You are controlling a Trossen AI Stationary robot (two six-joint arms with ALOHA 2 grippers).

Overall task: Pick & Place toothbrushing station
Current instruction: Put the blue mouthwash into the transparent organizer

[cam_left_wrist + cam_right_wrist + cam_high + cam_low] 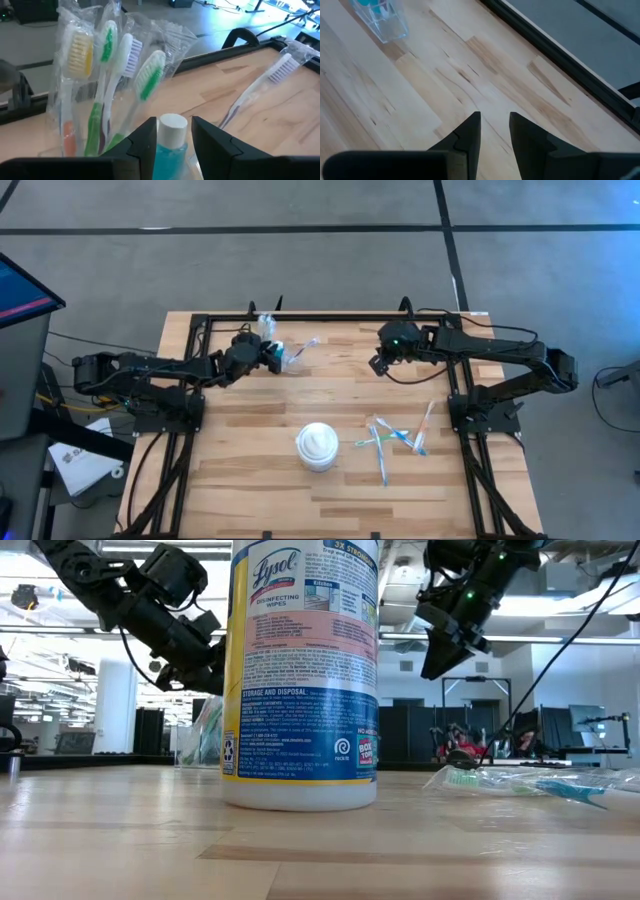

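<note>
Gripping white-capped tube (172,140), left tool (172,137) pinching it beside wrapped toothbrushes (107,75); keep upright, lower gently. Right tool (494,127) spread, idle above desk (420,100).

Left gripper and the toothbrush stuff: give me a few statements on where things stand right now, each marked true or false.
1. The left gripper has a white-capped tube between its fingers. True.
2. The right gripper is carrying a toothbrush. False: nothing sits between its fingers, and bare table lies below.
3. Wrapped toothbrushes stand upright right behind the tube. True.
4. All the toothbrushes are in the cups. False: several loose toothbrushes lie flat on the table near the right arm's base.
5. The white wipes tub lies on its side. False: it stands upright.
</note>
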